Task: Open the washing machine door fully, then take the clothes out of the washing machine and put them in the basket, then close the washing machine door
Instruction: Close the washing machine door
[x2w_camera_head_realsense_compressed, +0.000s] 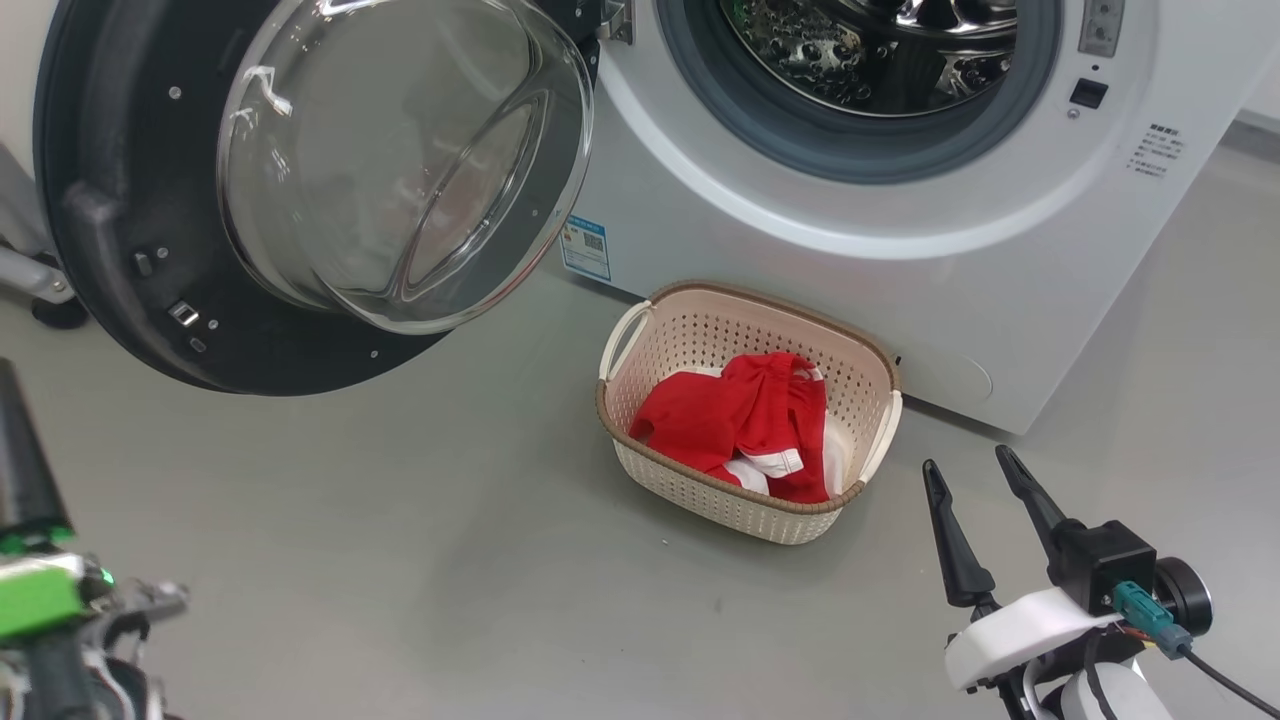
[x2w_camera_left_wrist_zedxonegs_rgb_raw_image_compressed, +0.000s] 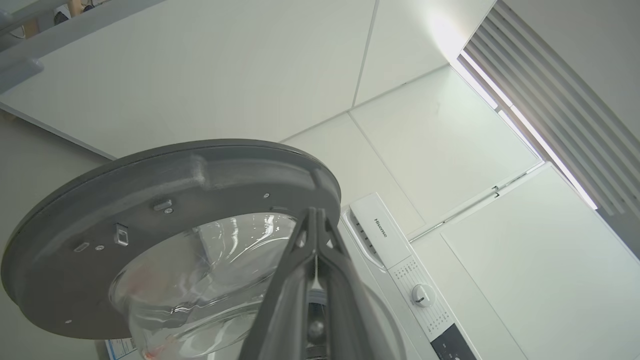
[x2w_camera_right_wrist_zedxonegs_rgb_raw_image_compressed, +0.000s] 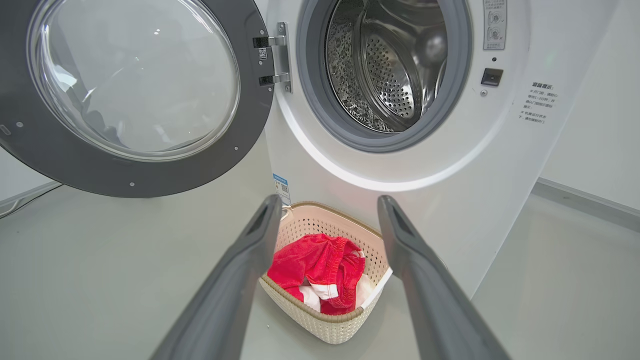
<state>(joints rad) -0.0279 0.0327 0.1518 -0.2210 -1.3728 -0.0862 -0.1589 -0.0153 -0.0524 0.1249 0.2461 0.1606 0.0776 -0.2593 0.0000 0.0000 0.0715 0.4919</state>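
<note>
The left tool (x2w_camera_left_wrist_zedxonegs_rgb_raw_image_compressed: 315, 216), fingers pressed together, points up at the open washing machine door (x2w_camera_left_wrist_zedxonegs_rgb_raw_image_compressed: 150, 172).

Our left gripper (x2w_camera_left_wrist_zedxonegs_rgb_raw_image_compressed: 313, 212) is shut, its two dark fingers (x2w_camera_left_wrist_zedxonegs_rgb_raw_image_compressed: 290, 290) pressed flat together from base to tip and angled slightly upward. Our right gripper (x2w_camera_head_realsense_compressed: 967, 460) sits low on our right side, its fingers (x2w_camera_head_realsense_compressed: 955, 545) spread wide with nothing between them, pointing forward. Behind them, our right wrist (x2w_camera_head_realsense_compressed: 1020, 625) shows a white shell and a teal plug (x2w_camera_head_realsense_compressed: 1140, 605).

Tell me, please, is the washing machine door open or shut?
Open: the washing machine door stands swung wide on its hinge, baring the drum.
</note>
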